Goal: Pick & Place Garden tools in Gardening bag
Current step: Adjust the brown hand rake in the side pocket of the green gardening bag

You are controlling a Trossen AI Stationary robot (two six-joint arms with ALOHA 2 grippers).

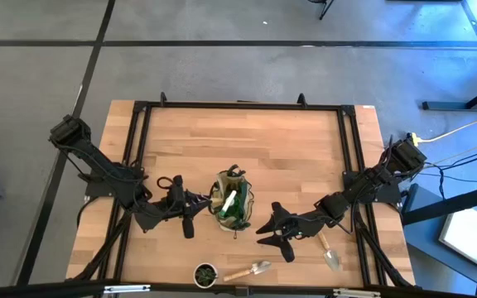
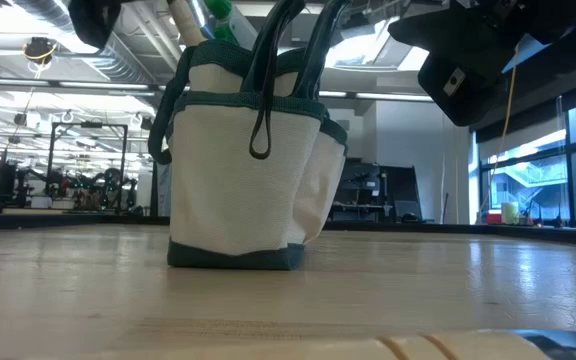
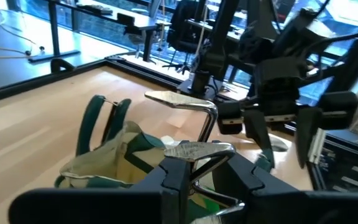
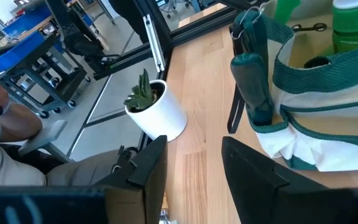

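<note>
L fingers [image 3: 197, 177] clamp a metal hand rake at the top of the gardening bag [image 1: 232, 207], mid-worktop. R fingers [image 4: 194, 165] are open w/ nothing between, just right of the bag. Progress, my read: spray bottle [image 4: 356, 25] already inside; two trowels [image 1: 331, 255] on the wood worktop [image 1: 247, 141] still to go. Potted plant [image 1: 205, 274] near the front edge. Workshop w/ big windows behind.

The left gripper [image 1: 208, 204] sits left of frame centre, fingers clamped, while the right gripper [image 1: 265, 233] hovers lower right of centre, fingers parted.
</note>
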